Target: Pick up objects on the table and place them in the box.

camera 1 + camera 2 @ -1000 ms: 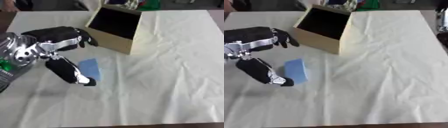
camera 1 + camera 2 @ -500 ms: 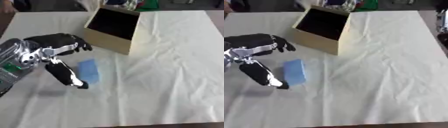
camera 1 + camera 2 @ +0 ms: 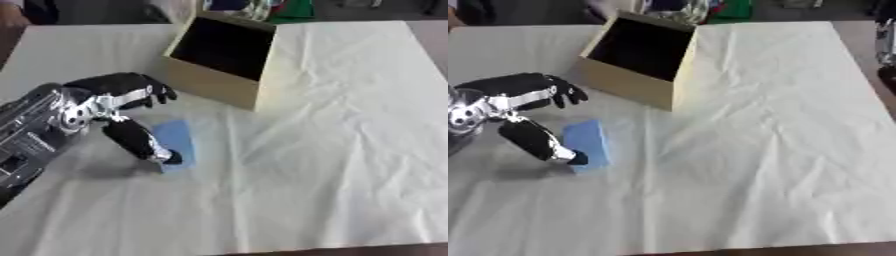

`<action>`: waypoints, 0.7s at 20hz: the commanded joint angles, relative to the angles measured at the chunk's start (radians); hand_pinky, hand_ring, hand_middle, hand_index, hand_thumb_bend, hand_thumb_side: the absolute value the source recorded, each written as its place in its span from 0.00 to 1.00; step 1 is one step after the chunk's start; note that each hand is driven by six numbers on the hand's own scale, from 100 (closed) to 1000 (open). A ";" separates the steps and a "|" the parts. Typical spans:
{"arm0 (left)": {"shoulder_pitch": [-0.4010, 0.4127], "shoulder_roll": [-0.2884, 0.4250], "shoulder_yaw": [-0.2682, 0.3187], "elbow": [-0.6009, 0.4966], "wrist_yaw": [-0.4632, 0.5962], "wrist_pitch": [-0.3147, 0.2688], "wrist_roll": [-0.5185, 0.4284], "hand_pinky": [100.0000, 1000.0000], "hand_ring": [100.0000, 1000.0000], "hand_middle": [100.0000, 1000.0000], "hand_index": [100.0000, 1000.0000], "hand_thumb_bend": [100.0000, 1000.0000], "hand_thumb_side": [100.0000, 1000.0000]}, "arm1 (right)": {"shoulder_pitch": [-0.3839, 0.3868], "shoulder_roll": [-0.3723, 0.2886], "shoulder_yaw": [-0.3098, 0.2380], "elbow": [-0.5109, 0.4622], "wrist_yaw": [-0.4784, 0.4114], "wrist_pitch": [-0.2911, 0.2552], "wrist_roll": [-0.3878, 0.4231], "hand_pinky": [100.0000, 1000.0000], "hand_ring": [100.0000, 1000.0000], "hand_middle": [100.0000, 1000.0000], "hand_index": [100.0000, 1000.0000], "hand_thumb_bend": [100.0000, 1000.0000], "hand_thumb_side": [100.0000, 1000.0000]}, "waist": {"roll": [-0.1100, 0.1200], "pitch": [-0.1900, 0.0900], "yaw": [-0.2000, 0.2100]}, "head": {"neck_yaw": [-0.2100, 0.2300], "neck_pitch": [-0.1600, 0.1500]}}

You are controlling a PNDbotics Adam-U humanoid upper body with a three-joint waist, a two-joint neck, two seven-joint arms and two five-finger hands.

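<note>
Over on the left, the robot's left hand (image 3: pixel 114 102) reaches in low above the cloth-covered table (image 3: pixel 350 150). Its fingers are spread and only slightly bent, grasping nothing, and its thumb points down toward the near edge of a flat blue object (image 3: pixel 588 142). I'd judge the hand is set that way to straddle the piece before pinching it from both sides. The blue object lies flat on the cloth just to the right of the thumb, with the thumb tip at or touching its near corner and the fingers hanging above its far end. Further right and behind stands the open cardboard box (image 3: pixel 223 60), its dark mouth facing up, near enough for a short carry.
</note>
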 commanded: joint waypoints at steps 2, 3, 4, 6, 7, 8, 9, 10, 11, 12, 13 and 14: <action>-0.004 -0.004 0.010 0.053 -0.019 -0.002 0.000 0.80 0.77 0.78 0.90 0.67 0.36 | -0.012 -0.013 -0.006 -0.014 -0.006 -0.002 0.003 0.72 0.72 0.69 0.82 0.00 0.31 | 0.006 -0.005 -0.004 | 0.006 -0.014; -0.003 -0.007 0.008 0.066 -0.026 -0.009 -0.002 0.80 0.77 0.78 0.90 0.68 0.36 | -0.012 -0.012 -0.006 -0.014 -0.006 -0.002 0.003 0.72 0.72 0.69 0.82 0.00 0.31 | 0.007 -0.004 -0.005 | 0.006 -0.015; -0.001 -0.011 0.007 0.078 -0.031 -0.015 -0.005 0.80 0.77 0.78 0.89 0.69 0.35 | -0.013 -0.012 -0.007 -0.014 -0.007 -0.002 0.003 0.72 0.72 0.69 0.82 0.00 0.31 | 0.006 -0.003 -0.006 | 0.007 -0.015; 0.001 -0.018 0.005 0.100 -0.041 -0.029 -0.013 0.80 0.77 0.78 0.88 0.70 0.34 | -0.013 -0.011 -0.007 -0.014 -0.007 -0.002 0.003 0.72 0.72 0.69 0.82 0.00 0.31 | 0.006 -0.002 -0.007 | 0.008 -0.017; 0.002 -0.021 0.004 0.110 -0.045 -0.035 -0.017 0.80 0.77 0.78 0.88 0.71 0.34 | -0.013 -0.010 -0.007 -0.014 -0.007 -0.002 0.003 0.72 0.72 0.69 0.82 0.00 0.31 | 0.006 -0.001 -0.007 | 0.009 -0.018; 0.004 -0.024 0.003 0.119 -0.048 -0.041 -0.021 0.79 0.77 0.77 0.88 0.71 0.33 | -0.013 -0.010 -0.008 -0.014 -0.007 -0.002 0.002 0.72 0.72 0.69 0.82 0.00 0.32 | 0.005 0.000 -0.008 | 0.009 -0.019; 0.005 -0.028 0.003 0.126 -0.050 -0.047 -0.024 0.79 0.76 0.77 0.87 0.72 0.33 | -0.013 -0.009 -0.008 -0.014 -0.007 -0.002 0.002 0.72 0.72 0.69 0.82 0.00 0.32 | 0.004 0.001 -0.009 | 0.009 -0.019; 0.005 -0.030 0.003 0.131 -0.052 -0.052 -0.026 0.79 0.76 0.76 0.86 0.72 0.32 | -0.012 -0.009 -0.009 -0.014 -0.006 -0.002 0.002 0.72 0.72 0.69 0.82 0.00 0.32 | 0.004 0.002 -0.010 | 0.010 -0.019; 0.005 -0.033 0.003 0.134 -0.054 -0.056 -0.027 0.78 0.75 0.75 0.85 0.72 0.31 | -0.012 -0.008 -0.009 -0.014 -0.006 -0.002 0.001 0.72 0.72 0.69 0.82 0.00 0.32 | 0.003 0.003 -0.010 | 0.010 -0.019; 0.005 -0.035 0.004 0.136 -0.057 -0.059 -0.026 0.77 0.74 0.74 0.84 0.72 0.30 | -0.011 -0.008 -0.009 -0.014 -0.006 -0.001 0.001 0.72 0.72 0.69 0.82 0.00 0.32 | 0.003 0.003 -0.010 | 0.010 -0.019; 0.004 -0.037 0.005 0.138 -0.060 -0.059 -0.021 0.76 0.72 0.72 0.82 0.71 0.29 | -0.010 -0.007 -0.010 -0.014 -0.006 -0.001 0.001 0.72 0.72 0.69 0.82 0.00 0.32 | 0.002 0.004 -0.010 | 0.010 -0.019; 0.004 -0.040 0.006 0.139 -0.062 -0.057 -0.014 0.74 0.70 0.70 0.80 0.70 0.28 | -0.010 -0.006 -0.010 -0.014 -0.006 0.000 0.001 0.72 0.72 0.69 0.82 0.00 0.32 | 0.002 0.005 -0.010 | 0.010 -0.019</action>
